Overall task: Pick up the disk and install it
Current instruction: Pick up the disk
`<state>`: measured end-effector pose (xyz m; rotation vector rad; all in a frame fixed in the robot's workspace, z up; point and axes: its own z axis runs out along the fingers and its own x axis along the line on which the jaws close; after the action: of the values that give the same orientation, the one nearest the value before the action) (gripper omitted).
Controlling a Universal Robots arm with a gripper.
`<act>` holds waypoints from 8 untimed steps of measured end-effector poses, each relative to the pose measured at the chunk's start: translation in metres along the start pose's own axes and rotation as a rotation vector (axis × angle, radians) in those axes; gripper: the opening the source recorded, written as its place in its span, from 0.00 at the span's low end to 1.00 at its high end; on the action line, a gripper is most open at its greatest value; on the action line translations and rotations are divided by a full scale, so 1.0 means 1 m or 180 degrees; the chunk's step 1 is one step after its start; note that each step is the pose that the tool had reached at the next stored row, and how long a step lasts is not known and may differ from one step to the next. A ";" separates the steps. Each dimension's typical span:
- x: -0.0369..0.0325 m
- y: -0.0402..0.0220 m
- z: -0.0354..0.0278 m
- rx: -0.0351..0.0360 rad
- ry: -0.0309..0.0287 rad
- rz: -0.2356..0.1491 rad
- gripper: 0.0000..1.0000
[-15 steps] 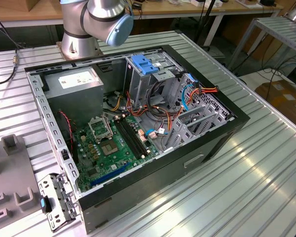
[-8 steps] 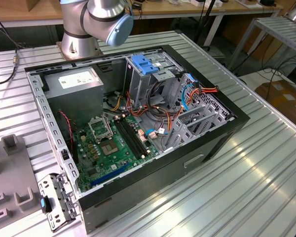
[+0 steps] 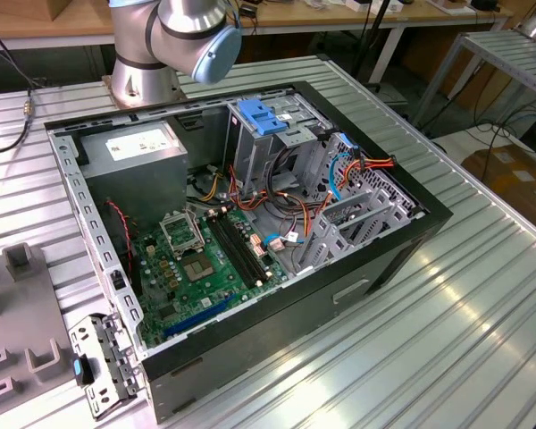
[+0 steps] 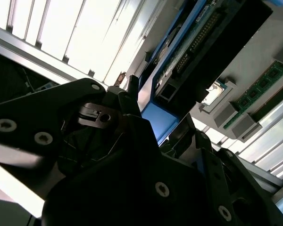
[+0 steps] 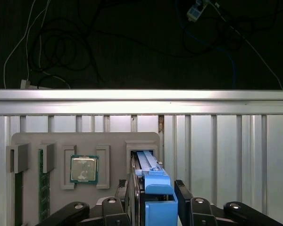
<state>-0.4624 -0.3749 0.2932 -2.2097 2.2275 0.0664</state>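
Gripping the disk [image 5: 150, 169], the gripper [image 5: 156, 195] has its jaws closed on both faces; you see the disk edge-up at the slot of the grey fixture [image 5: 85, 141].

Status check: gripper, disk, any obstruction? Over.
Gripper shut on the disk. Disk on edge at its slot in the grey tray. Processor sits in the neighbouring pocket, apart from the disk.

The disk [image 5: 151, 172] has smooth blue plastic rails. Around it the gripper [image 5: 156, 193] is matt black, the holder tray [image 5: 85, 141] matt grey plastic, the table [image 5: 217, 141] ribbed shiny metal
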 end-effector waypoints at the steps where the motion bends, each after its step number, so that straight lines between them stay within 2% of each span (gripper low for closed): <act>1: 0.0000 0.0000 0.0000 0.0000 0.0000 0.0000 0.51; 5: 0.0000 0.0000 0.0000 0.0000 0.0000 0.0000 0.50; 6: 0.0000 0.0000 0.0001 0.0000 0.0000 0.0000 0.42; 8: 0.0000 0.0000 0.0001 0.0000 0.0000 0.0000 0.42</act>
<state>-0.4624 -0.3749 0.2931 -2.2097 2.2275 0.0664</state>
